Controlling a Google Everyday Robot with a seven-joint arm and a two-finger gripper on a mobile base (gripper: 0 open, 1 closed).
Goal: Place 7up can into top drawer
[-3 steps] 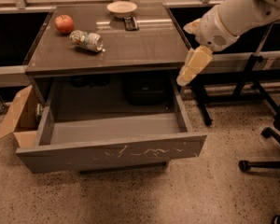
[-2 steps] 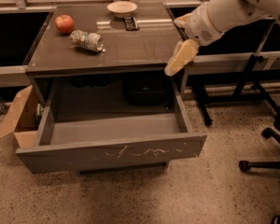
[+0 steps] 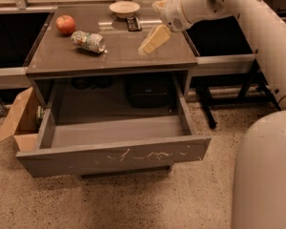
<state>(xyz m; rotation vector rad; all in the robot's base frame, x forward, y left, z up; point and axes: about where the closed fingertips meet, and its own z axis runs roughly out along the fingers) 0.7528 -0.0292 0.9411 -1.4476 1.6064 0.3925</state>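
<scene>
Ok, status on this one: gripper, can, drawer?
Gripper above the tabletop, right of the 7up can, not touching it. Can on its side near the apple. Top drawer pulled open, dark items inside at the back. Nothing between gripper and can.

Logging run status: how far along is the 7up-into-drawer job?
Done: the top drawer stands pulled open. In hand: nothing held; the pincer hovers over the tabletop, right of the 7up can and apart from it. Left: grasp the can, lying on its side near the apple, and set it in the drawer.
</scene>
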